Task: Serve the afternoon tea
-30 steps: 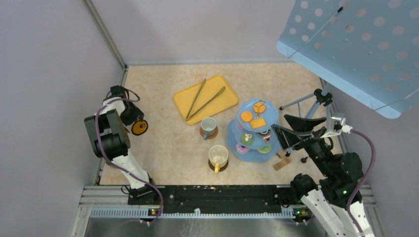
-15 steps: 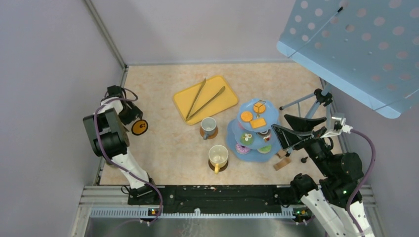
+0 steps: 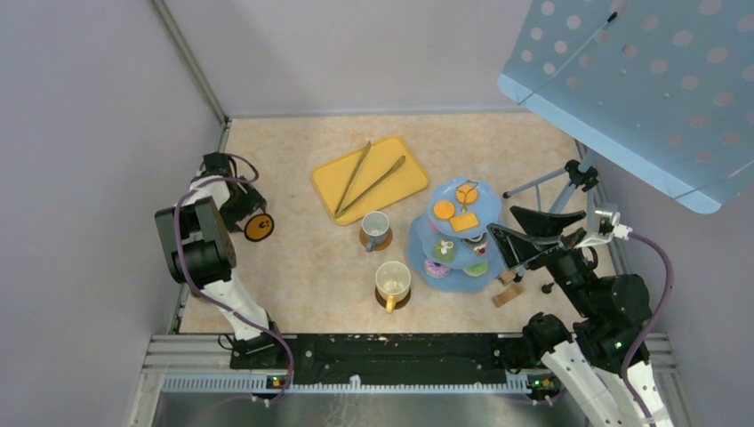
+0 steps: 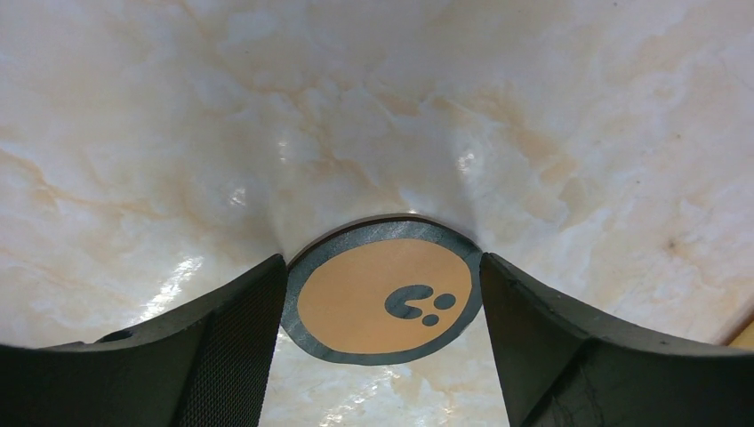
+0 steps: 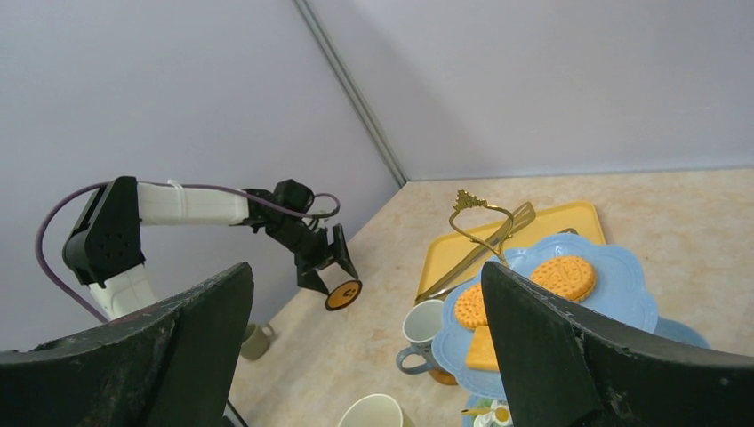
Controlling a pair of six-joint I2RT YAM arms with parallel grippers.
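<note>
While the left tool (image 4: 382, 260) hangs over the left side of the counter (image 3: 293, 267), it pinches a round coaster (image 4: 382, 302) by the rim, one finger pressed against each side. Jaws stand wide, spanning the full width of the disc. Coaster is orange-brown with a dark edge and a small dark mark on its face. Its face is turned up toward the wrist camera. It still rests on the marbled surface below.

Held coaster sits near the left wall, well apart from the other tea things and left of the yellow tray (image 3: 327, 182). Metal tongs (image 3: 360, 182) lie on that tray.

Mid-counter: grey mug (image 3: 375, 225) upright on its own coaster (image 3: 376, 242), just below the tray. Nearer the arm bases, yellow mug (image 3: 392, 279), also upright on a brown coaster (image 3: 397, 302).

Right of the mugs: pale-blue tiered stand (image 3: 418, 247). Orange biscuits (image 3: 444, 210) are on the top tier. Small donuts and cupcakes (image 3: 444, 250) are on the tiers beneath.

Right tool (image 3: 502, 222) hovers just beside the stand's right edge, jaws spread wide, nothing between them.
</note>
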